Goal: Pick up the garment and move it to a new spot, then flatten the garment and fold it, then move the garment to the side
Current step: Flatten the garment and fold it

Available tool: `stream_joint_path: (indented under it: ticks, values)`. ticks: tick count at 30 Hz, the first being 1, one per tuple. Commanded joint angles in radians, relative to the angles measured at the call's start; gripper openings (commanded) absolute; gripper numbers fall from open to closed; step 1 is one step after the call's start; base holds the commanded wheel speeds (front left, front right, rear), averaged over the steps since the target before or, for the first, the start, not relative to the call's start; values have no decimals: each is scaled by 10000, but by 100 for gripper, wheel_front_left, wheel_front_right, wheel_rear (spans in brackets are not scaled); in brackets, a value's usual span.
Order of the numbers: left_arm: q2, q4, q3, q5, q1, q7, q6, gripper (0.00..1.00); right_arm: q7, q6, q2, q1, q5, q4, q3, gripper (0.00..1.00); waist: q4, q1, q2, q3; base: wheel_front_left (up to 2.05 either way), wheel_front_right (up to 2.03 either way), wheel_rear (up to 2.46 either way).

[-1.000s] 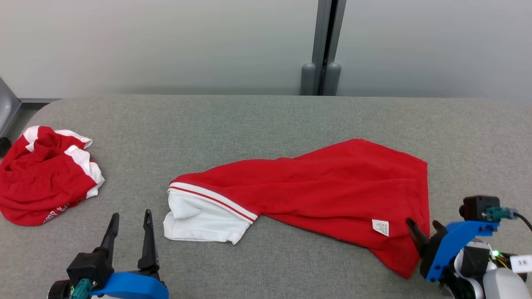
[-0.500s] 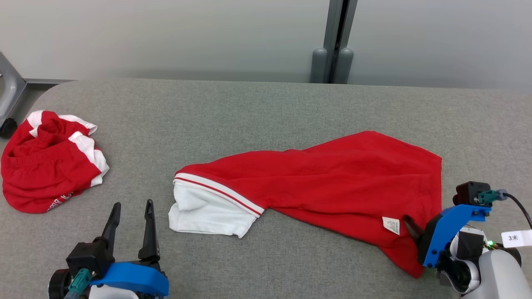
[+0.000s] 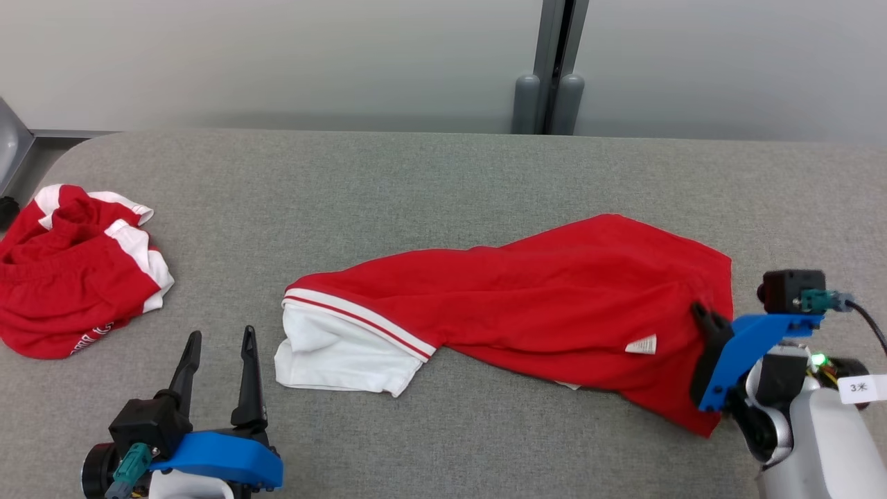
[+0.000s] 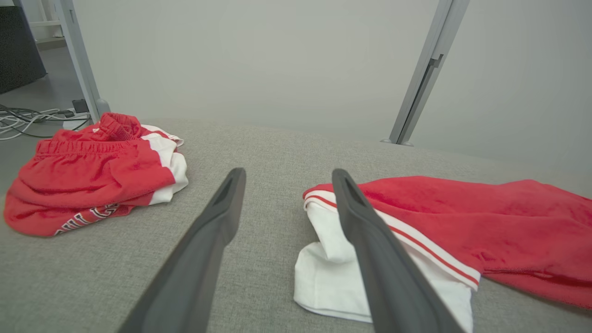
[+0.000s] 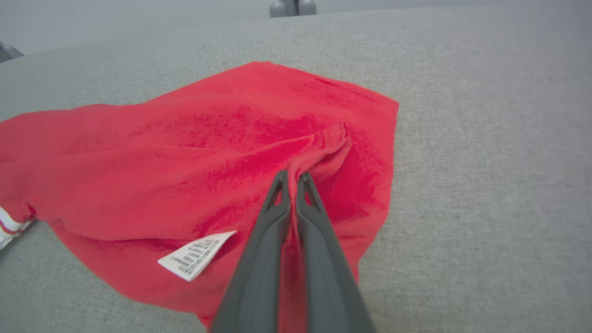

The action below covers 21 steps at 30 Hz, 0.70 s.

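The garment [image 3: 520,312] is red with a white, red-striped end and lies stretched across the middle of the grey table [image 3: 416,187]. Its white end points left and a white care label [image 3: 641,344] shows near the right end. My right gripper [image 3: 701,312] is shut on a pinched ridge of red cloth at that right end. The right wrist view shows the gripper [image 5: 292,176] with its fingers together and the garment [image 5: 185,152] bunched between the tips. My left gripper [image 3: 218,339] is open with nothing between its fingers, just left of the white end [image 4: 333,273]; the left wrist view shows this gripper [image 4: 286,173] too.
A second red and white garment [image 3: 69,277] lies crumpled at the table's far left edge, seen also in the left wrist view [image 4: 92,175]. A grey post [image 3: 547,69] stands behind the table's back edge. Bare grey cloth runs along the back and front.
My right gripper has shut on the garment's right end, so the cloth bunches and the label has tilted. The left gripper stays open and still. The camera shifted a little.
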<state>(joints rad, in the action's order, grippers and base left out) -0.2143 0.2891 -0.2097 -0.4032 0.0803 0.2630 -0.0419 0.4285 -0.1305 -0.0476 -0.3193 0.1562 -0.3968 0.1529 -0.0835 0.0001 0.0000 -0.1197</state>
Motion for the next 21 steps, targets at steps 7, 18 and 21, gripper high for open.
stream_joint_path:
  ticks: [7, 18, 21]
  values:
    - [50, -47, 66, 94, 230, 27, 61, 100, -1913, -5, -33, -1260, -741, 912, -530, 0, 41, -1, 0, 3, 0, 0, 0]
    - [135, -19, 122, 102, 46, 26, 86, 100, -2341, -2, -409, -707, -766, 1576, -2078, 0, 50, -1, 0, 137, 0, 0, 0]
    - [157, -2, 123, 102, -39, 27, 104, 100, -1900, -3, -588, 387, -589, 2114, -2318, 0, 81, -1, 0, 214, 0, 0, 0]
